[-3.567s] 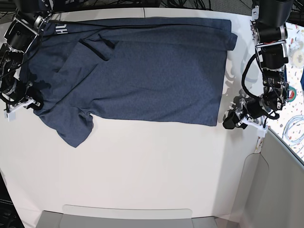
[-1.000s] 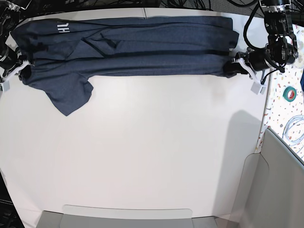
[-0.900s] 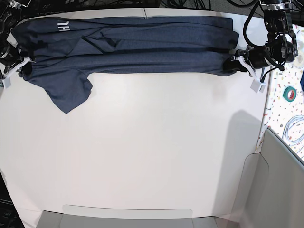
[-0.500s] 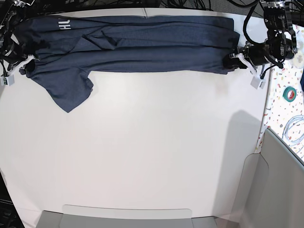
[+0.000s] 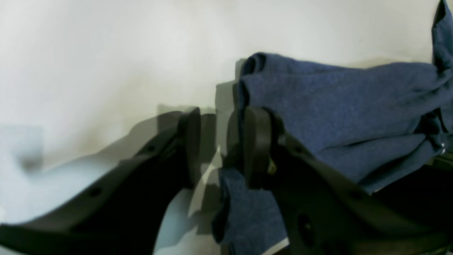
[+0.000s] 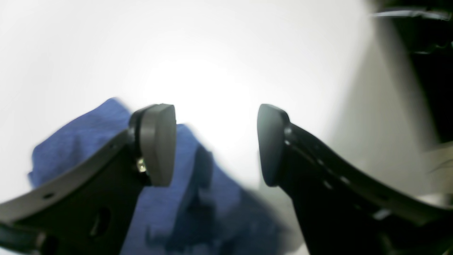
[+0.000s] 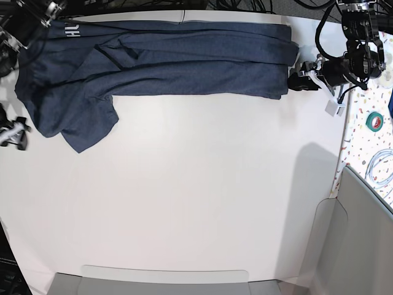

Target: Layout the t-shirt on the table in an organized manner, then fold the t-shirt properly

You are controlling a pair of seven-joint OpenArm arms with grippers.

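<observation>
The dark navy t-shirt [image 7: 184, 61] lies in a long folded band along the far edge of the white table [image 7: 196, 196]. Its white lettering [image 7: 72, 31] shows at the far left, and one sleeve [image 7: 89, 132] sticks out toward me. My left gripper [image 7: 299, 82] stands open just off the shirt's right end. In the left wrist view, the left gripper [image 5: 221, 141] has cloth [image 5: 336, 117] beside and behind its right finger, none between the fingers. My right gripper [image 7: 13, 132] is open off the shirt's left end. In its wrist view, the right gripper [image 6: 214, 141] hangs wide over the shirt's edge [image 6: 88, 141].
A speckled surface at the right carries a green tape roll [image 7: 374, 121] and a coil of cable [image 7: 381, 169]. A grey panel [image 7: 362, 246] stands at the near right. Black cables [image 7: 258, 6] run behind the table's far edge.
The right gripper has opened and let go of the shirt's left end. The right gripper has drawn back toward the near side, and the shirt's left end has settled lower on the table.
</observation>
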